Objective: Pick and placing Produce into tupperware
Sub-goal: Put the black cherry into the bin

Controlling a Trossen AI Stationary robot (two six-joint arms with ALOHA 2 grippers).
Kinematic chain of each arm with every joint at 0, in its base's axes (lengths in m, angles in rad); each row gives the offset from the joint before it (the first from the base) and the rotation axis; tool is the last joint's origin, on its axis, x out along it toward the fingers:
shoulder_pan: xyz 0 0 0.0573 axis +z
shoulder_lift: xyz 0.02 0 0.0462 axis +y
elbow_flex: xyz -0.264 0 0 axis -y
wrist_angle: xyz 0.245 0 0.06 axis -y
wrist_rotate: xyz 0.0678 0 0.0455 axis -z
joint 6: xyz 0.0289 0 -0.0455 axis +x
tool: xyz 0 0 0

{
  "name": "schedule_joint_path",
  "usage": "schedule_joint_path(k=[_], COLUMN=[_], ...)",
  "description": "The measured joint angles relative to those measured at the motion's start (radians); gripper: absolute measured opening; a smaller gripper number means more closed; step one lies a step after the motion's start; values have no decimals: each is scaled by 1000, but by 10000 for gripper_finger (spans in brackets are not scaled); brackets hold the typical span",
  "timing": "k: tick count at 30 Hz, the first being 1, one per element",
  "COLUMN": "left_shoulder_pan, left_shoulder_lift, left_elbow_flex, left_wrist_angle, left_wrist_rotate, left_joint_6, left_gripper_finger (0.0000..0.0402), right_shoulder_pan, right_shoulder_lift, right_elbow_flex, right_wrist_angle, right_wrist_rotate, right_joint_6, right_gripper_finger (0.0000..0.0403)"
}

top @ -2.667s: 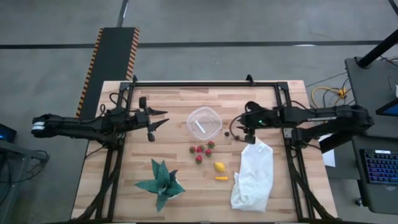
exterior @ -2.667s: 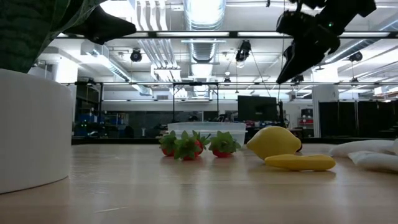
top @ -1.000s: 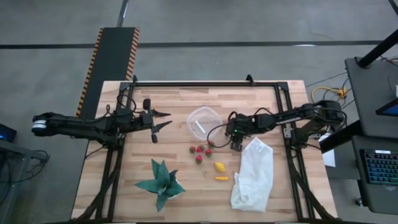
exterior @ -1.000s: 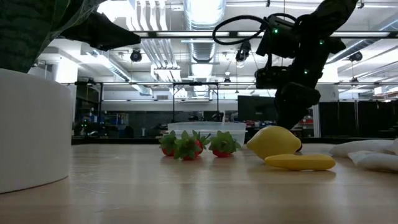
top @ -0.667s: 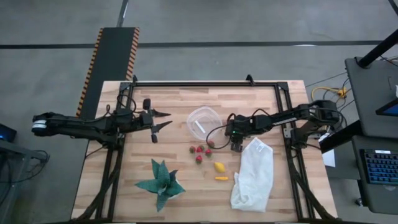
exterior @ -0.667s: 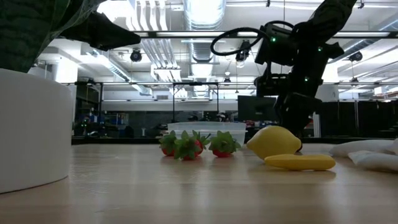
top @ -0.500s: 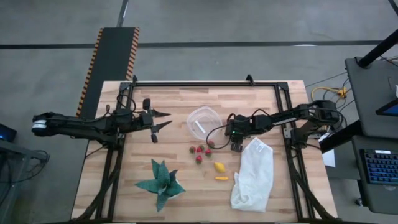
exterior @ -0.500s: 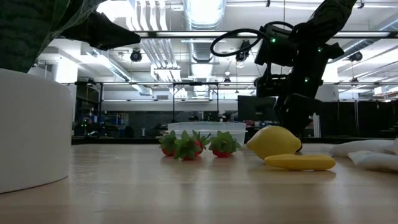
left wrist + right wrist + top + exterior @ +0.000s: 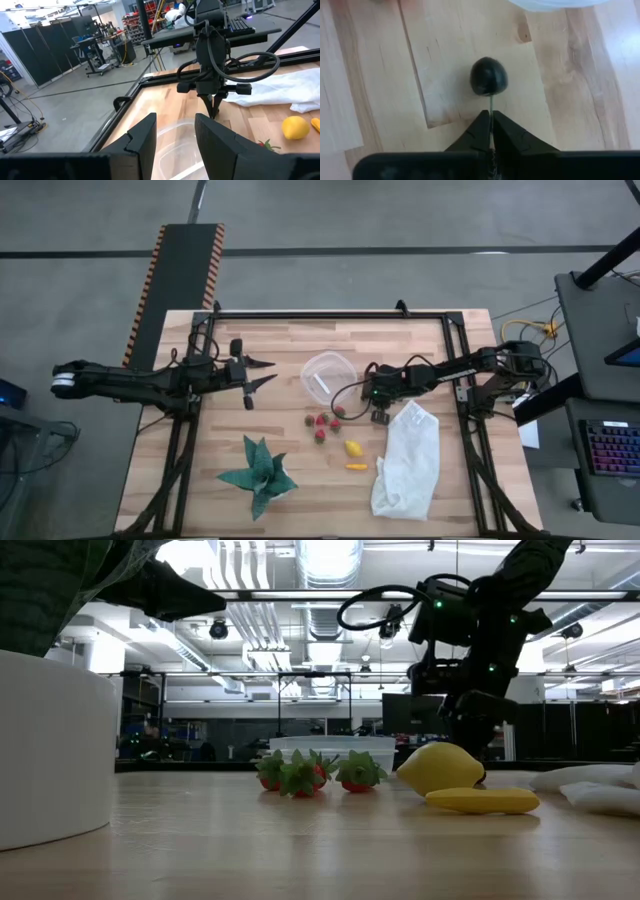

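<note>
The wooden table [image 9: 280,350] is carrying everything. Largest on it, the white cloth bag [image 9: 407,460] is lying along the right side, and the green spiky plant shape [image 9: 258,472] is sitting toward the near left.

The left arm is reaching in from the left, its left gripper [image 9: 256,373] hovering above the boards with its fingers spread, well apart from the produce. The right arm is stretching in from the right, its right gripper [image 9: 379,414] pointing down at the table just beside the top of the bag. In the right wrist view its fingertips [image 9: 481,131] are pressed together around a thin stem that is running up to a dark ball [image 9: 489,76] resting on the wood; so the gripper is pinching that piece by its stem.

The clear tupperware [image 9: 328,377] is sitting open near the table's middle, a white mark inside it, just left of the right gripper. In front of it, red strawberries [image 9: 322,423] are clustering together, with another small brown piece [image 9: 308,420] just to their left. Nearer still, the yellow lemon [image 9: 353,448] is lying beside the bag, and the small orange piece [image 9: 356,467] is lying just in front of it.
</note>
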Motion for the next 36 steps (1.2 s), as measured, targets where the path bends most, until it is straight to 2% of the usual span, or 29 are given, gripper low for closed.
schedule_joint_path(k=[7,16,22,28,36], left_shoulder_pan=[0,0,0,0,0], left_shoulder_lift=[-1,-1,0,0,1], left_elbow_flex=[-1,-2,-5,-7,-7], left_wrist_angle=[-4,-4,-2,-3,-4], left_wrist_rotate=[0,0,0,0,0], left_joint_6=[0,0,0,-1,-1], left_gripper_finger=[121,121,121,121,121], right_shoulder_pan=[0,1,1,-6,-68], right_shoulder_lift=[-7,-13,-13,-13,39], right_elbow_flex=[56,226,328,408,425], right_wrist_angle=[-28,-214,-273,-276,-160], right_wrist_rotate=[-2,-12,-11,-11,-9], right_joint_6=[-25,-71,-128,-219,-286], right_gripper_finger=[9,8,8,8,8])
